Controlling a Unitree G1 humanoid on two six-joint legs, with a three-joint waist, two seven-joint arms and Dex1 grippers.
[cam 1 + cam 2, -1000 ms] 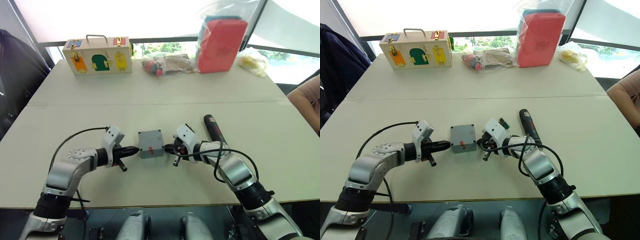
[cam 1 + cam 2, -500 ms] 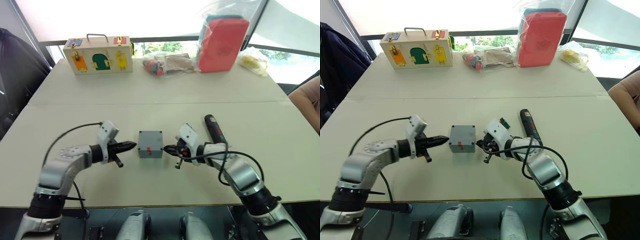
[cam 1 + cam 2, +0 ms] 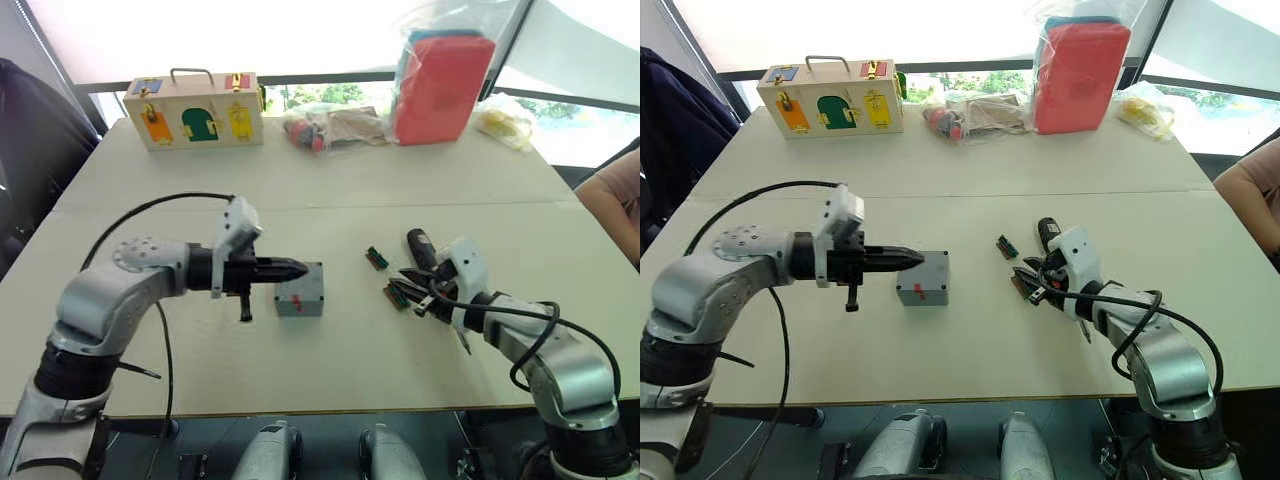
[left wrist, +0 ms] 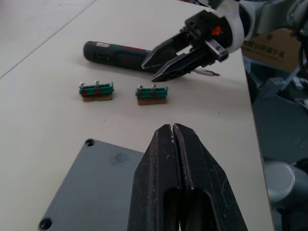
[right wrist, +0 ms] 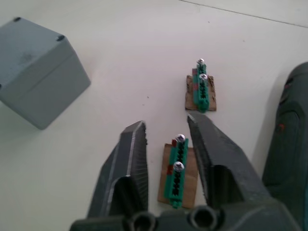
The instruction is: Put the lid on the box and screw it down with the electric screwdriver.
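Head view: beige table [image 3: 330,180] by bright windows; wooden box w/ coloured doors [image 3: 196,110] and red bagged pack [image 3: 443,88] at far edge. Grey box [image 3: 300,291] mid-table, lid on. Left gripper [image 3: 296,267] closed, tips over box.

Left wrist view: electric screwdriver [image 4: 115,53] partly hidden behind right gripper [image 4: 161,68].

Right wrist view: fingers apart, straddling a green screw strip [image 5: 176,170]; second strip [image 5: 200,91] beyond.
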